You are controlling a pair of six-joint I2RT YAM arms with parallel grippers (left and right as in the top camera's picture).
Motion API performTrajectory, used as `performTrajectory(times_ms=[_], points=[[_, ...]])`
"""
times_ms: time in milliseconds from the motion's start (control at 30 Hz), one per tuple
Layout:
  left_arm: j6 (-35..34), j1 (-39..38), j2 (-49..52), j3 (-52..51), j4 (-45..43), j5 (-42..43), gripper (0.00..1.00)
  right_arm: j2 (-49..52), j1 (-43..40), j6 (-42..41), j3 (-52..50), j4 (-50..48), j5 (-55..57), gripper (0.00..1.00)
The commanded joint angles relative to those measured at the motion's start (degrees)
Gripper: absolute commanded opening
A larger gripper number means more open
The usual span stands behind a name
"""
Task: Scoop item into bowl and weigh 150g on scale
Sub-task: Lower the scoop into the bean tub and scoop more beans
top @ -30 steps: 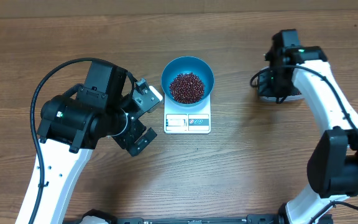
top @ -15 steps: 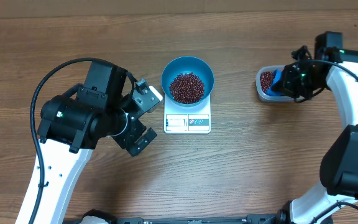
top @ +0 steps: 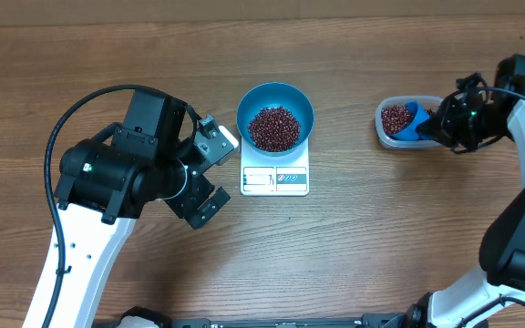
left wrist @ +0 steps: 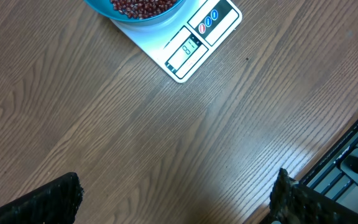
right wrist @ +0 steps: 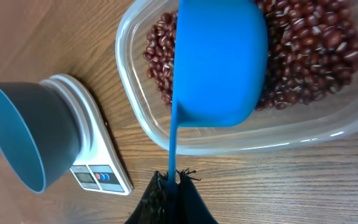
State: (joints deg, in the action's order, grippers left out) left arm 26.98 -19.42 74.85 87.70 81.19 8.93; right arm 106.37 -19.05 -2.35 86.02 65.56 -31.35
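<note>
The blue bowl [top: 249,105] stands on the white scale [top: 274,179] at the table's middle, holding a heap of red-brown beans [top: 274,128]. More beans [right wrist: 303,50] fill a clear tub [top: 383,137] at the right. My right gripper [right wrist: 174,180] is shut on the thin handle of a blue scoop [right wrist: 219,62]. The scoop's cup is turned on its side over the tub's beans. My left gripper [left wrist: 176,199] hangs open over bare wood just left of the scale [left wrist: 194,46], holding nothing. The bowl [left wrist: 138,18] shows at the top edge of the left wrist view.
In the overhead view the right arm reaches in from the right edge toward the scoop [top: 410,123]. The left arm's bulky body fills the table's left half. Bare wood lies between scale and tub. A black rail runs along the table's front edge.
The right arm has swung out to the right, uncovering the tub. The scoop now lies tipped in the tub's beans. The left arm, bowl and scale have not moved.
</note>
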Motion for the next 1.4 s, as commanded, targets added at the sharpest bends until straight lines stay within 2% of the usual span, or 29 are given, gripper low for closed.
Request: performTrajectory(times_ms=[0,400,967,1200,1367], points=[[0.00,-0.11,-0.61,1.20,-0.04,0.04,1.00,0.07,-1.11,0.63,-0.20,-0.31,-3.34,0.04],[0.00,-0.11,-0.61,1.20,-0.04,0.04,0.99,0.07,-4.61,0.96,-0.20,1.01,-6.54,0.04],[0.00,-0.11,-0.61,1.20,-0.04,0.04,0.99,0.09,-10.82,8.46,-0.24,4.15,-13.88,0.04],[0.00,-0.11,-0.61,1.20,-0.04,0.02,1.00,0.09,-12.11,8.94,-0.24,5.55,-15.69,0.04],[0.00,-0.11,-0.61,1.20,-0.04,0.04,0.99,0.07,-12.15,12.55,-0.24,7.28,-21.49,0.04]])
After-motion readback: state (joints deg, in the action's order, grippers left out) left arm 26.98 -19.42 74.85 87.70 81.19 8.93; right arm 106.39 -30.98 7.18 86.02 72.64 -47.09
